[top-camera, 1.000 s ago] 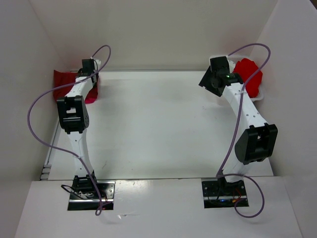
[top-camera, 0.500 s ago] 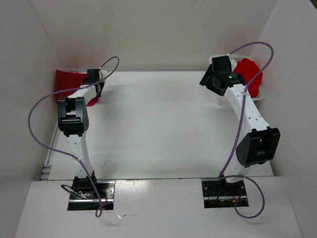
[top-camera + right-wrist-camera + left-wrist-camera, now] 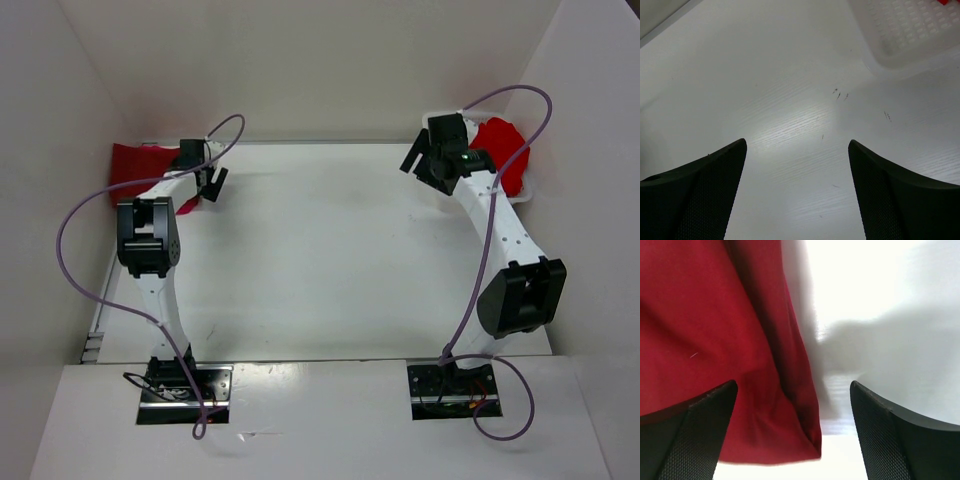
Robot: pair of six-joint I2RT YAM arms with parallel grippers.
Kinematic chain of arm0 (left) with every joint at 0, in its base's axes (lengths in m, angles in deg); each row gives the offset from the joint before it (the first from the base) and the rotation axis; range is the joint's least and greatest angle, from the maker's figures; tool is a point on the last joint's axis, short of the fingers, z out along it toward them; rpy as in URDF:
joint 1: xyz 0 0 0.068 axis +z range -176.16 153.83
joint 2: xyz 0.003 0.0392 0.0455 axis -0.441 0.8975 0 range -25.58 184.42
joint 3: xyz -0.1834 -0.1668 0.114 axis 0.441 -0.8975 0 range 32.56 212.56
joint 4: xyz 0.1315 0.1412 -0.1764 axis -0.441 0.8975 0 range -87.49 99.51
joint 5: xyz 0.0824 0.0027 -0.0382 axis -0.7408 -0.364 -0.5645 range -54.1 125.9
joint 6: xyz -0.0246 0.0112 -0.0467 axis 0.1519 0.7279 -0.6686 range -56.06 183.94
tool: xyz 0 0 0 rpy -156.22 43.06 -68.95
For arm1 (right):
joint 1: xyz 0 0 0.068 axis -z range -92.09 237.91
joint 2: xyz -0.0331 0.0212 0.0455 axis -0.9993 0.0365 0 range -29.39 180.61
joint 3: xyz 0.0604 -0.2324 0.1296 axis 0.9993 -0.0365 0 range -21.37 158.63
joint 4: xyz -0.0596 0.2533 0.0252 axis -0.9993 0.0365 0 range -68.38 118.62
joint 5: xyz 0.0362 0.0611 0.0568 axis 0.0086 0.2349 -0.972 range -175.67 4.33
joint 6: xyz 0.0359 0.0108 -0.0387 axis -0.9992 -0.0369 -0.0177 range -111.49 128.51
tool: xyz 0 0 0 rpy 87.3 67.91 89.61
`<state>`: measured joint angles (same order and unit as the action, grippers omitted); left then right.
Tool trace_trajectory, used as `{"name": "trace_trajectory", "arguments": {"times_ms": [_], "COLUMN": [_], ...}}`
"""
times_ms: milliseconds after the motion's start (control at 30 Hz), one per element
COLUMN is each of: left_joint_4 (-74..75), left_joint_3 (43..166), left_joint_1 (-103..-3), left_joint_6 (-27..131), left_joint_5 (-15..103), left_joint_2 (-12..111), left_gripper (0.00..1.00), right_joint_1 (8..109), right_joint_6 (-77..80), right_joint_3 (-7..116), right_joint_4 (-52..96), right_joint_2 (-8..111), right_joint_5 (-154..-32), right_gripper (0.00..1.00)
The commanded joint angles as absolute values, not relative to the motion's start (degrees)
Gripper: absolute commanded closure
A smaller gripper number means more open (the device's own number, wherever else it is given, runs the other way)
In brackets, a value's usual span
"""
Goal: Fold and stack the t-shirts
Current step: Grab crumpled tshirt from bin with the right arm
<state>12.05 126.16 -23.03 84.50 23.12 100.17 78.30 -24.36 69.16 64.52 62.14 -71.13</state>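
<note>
Where the white tabletop [image 3: 320,250] meets the far left wall, a crimson t-shirt [image 3: 135,165] lies folded. It is a soft matte knit, with a darker doubled band running down its inner edge to a blunt lower corner. The left jaws hang close above that edge, released and wide apart. In the left wrist view one black, finely stippled finger [image 3: 687,440] sits over the cloth and the other over bare tabletop, with the shirt's corner reaching partway into the gap (whether either finger touches the fabric I cannot tell).

At the far right corner a bright red t-shirt [image 3: 500,150] is heaped in a rumpled mound inside a white plastic mesh basket [image 3: 905,30], whose wall is a grid of small holes. The right jaws are likewise released. They are held over smooth, faintly grained tabletop marked with a few dark specks, near the basket's corner and apart from the red shirt.
</note>
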Motion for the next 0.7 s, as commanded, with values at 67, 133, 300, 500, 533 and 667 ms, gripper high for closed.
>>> {"name": "trace_trajectory", "arguments": {"times_ms": [67,133,300,500,533,667], "left_joint_4": [11.04,11.91,16.92,20.96,22.28,21.68], "left_joint_3": [126.52,129.31,135.91,144.25,145.23,143.14], "left_joint_1": [-22.22,-20.37,-14.14,-8.34,-7.63,-6.57], "left_joint_6": [81.70,79.68,79.15,75.20,75.19,75.63], "left_joint_5": [25.87,28.16,30.98,31.59,32.11,34.92], "left_joint_2": [88.18,87.45,90.34,96.40,97.98,96.42], "left_gripper": [0.00,0.00,0.00,0.00,0.00,0.00], "right_joint_1": [78.42,78.42,78.95,82.54,82.55,85.36], "right_joint_6": [-22.88,-22.87,-22.87,-26.38,-27.87,-30.94], "right_joint_3": [72.94,73.56,74.08,83.63,84.88,90.24], "right_joint_4": [62.49,62.49,61.96,64.15,64.16,64.16], "right_joint_2": [61.22,61.22,62.45,72.36,73.78,80.72], "right_joint_5": [-70.90,-71.52,-69.43,-60.39,-58.88,-51.50], "right_gripper": [0.13,0.13,0.13,0.13,0.13,0.13]}}
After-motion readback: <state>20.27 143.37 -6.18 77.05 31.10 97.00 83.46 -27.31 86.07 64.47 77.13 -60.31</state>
